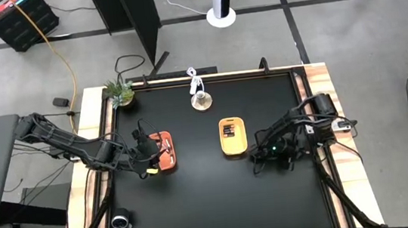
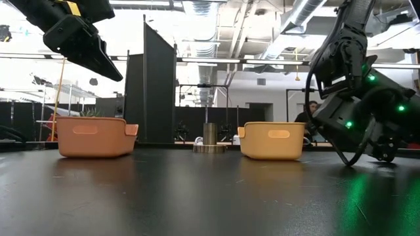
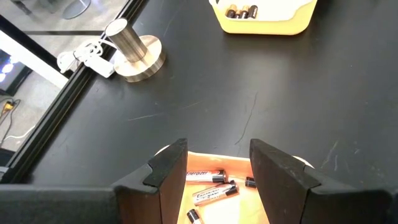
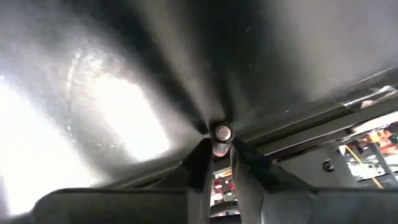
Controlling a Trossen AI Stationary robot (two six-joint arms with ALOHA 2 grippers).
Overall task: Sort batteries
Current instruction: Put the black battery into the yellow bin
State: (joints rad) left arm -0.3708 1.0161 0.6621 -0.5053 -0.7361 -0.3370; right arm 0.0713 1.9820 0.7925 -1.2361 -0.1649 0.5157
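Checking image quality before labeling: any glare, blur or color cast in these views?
Right wrist view: strong white glare on the table, soft focus, only the battery between the right gripper fingers is sharp. Low view: green LED glow on the table, bright ceiling. Left wrist and high views: clean.

High view looks straight down on your whole table. Low view sits at tabletop level, facing across into the room; both share the orange tray and yellow tray. Left wrist view peers down over the orange tray's edge. Right wrist view is pressed close to the tabletop.
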